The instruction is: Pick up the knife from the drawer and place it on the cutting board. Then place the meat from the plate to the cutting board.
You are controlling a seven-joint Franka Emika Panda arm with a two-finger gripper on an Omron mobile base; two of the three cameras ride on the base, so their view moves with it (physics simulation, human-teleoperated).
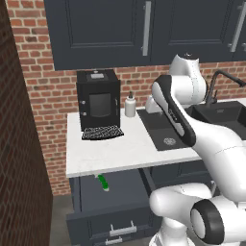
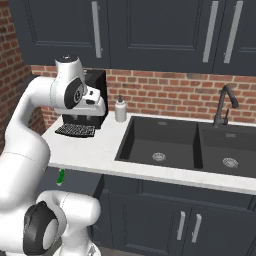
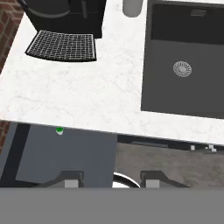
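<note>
We see the white marble counter [image 1: 120, 149] with the black sink [image 2: 165, 142] set in it. Below, the drawer [image 1: 108, 211] stands pulled out, the green-handled knife [image 1: 103, 182] lying at its back. Above the counter edge, our gripper [image 3: 109, 180] holds nothing, jaws moderately parted.

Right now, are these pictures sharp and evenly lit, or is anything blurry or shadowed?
Left base view: flat even light, the open drawer shaded under the counter. Right base view: the sink dark, no glare. Hand view: soft and slightly blurred, the knife just a small green speck.
</note>
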